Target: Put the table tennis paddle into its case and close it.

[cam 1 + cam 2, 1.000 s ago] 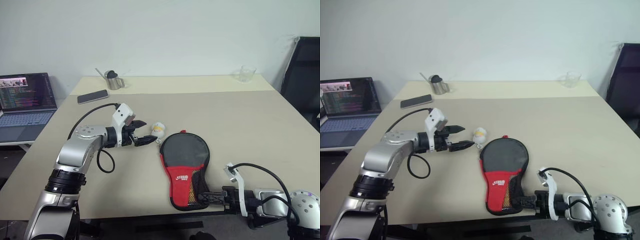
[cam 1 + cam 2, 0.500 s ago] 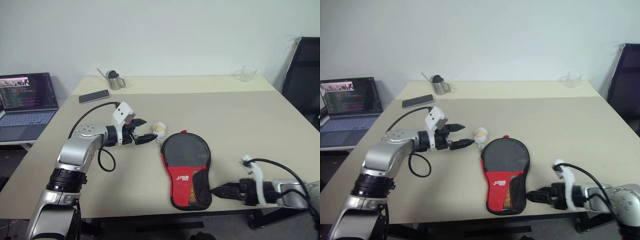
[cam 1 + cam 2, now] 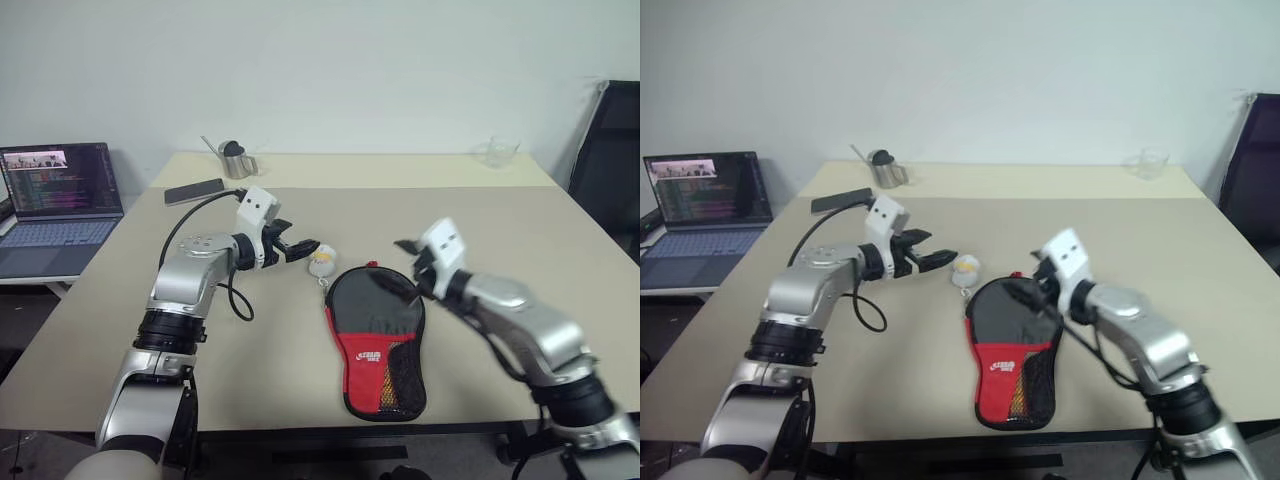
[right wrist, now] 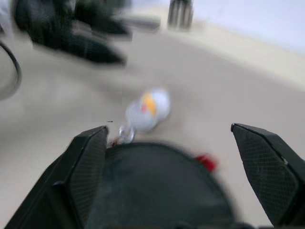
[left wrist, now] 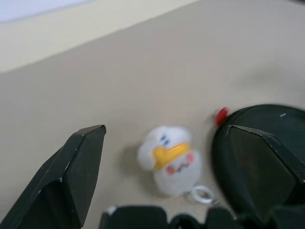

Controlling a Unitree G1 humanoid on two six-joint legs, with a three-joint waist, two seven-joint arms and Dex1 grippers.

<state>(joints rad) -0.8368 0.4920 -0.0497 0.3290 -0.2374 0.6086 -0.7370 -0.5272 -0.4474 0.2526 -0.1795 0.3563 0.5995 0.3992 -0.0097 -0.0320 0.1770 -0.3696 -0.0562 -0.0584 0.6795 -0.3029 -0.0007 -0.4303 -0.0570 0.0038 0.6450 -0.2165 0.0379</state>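
Note:
The case (image 3: 375,335) lies flat on the table, black round end away from me, red panel and mesh pocket toward me. Its white fluffy charm (image 3: 321,262) rests on the table by the round end. The table tennis paddle is hidden. My left gripper (image 3: 305,250) hovers open just left of the charm; in the left wrist view the charm (image 5: 171,160) sits between its fingers (image 5: 81,171). My right gripper (image 3: 405,268) is open above the case's round end, and its wrist view looks over the case (image 4: 157,186) toward the charm (image 4: 147,109).
A phone (image 3: 193,191) and a metal cup (image 3: 233,160) sit at the table's far left, a clear glass (image 3: 497,151) at the far right. A laptop (image 3: 60,195) stands on a side desk to the left. A black chair (image 3: 610,150) is on the right.
My right arm left the case's narrow end at the table's near edge and swung up and forward over the round end. My left gripper moved closer to the charm. The camera shifted slightly.

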